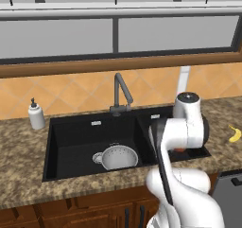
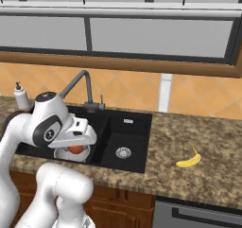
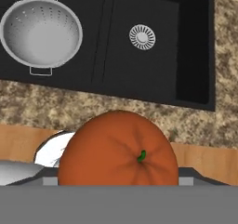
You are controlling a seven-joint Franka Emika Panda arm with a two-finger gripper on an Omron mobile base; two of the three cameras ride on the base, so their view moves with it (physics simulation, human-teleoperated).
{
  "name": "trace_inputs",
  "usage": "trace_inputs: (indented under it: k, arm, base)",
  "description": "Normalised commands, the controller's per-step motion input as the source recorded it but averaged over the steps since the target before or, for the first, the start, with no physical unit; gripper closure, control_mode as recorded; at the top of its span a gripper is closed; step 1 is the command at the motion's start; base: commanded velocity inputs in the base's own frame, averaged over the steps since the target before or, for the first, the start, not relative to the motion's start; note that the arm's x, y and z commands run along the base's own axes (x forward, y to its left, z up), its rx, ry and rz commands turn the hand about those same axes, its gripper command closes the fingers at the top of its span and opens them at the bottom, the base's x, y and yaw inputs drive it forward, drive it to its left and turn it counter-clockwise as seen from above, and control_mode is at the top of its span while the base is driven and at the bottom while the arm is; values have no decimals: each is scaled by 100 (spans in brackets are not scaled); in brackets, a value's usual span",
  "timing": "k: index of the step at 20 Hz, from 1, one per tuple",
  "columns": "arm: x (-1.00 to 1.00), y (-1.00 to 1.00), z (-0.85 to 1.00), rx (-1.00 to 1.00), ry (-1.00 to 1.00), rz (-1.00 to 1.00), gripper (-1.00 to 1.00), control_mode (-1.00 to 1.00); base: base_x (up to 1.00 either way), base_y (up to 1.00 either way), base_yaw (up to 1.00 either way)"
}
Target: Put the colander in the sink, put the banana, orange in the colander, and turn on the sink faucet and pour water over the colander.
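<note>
The reddish orange (image 3: 118, 153) fills the foot of the hand view, and my gripper (image 2: 76, 145) is shut on it, lifted above the counter's front edge by the smaller basin. In the left base view a sliver of the orange (image 1: 180, 150) peeks from under the hand. The silvery colander (image 1: 119, 157) (image 3: 42, 32) sits upright and empty in the larger basin of the black sink (image 1: 71, 132) (image 3: 153, 69). On the counter to the right of the sink lies the yellow banana (image 1: 235, 134) (image 2: 189, 160). The dark gooseneck faucet (image 1: 122, 92) (image 2: 80, 87) stands behind the basins, with no water running.
A white soap dispenser (image 1: 36, 116) (image 2: 21, 97) stands at the sink's back left. A round steel drain (image 3: 142, 36) marks the smaller basin. A dishwasher front (image 2: 198, 215) sits below the counter at right. A tiled wall and window close off the back.
</note>
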Motion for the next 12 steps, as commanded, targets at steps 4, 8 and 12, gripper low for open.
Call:
trace_inputs:
  k: [4, 8, 12]
  arm:
    - [5, 100, 1, -5, 0, -10, 100, -100]
    - [33, 100, -2, -7, 0, -10, 100, -100]
    - [61, 99, -11, -3, 0, -9, 100, -100]
  base:
    - [0, 0, 0]
    - [0, 0, 0]
    - [0, 0, 0]
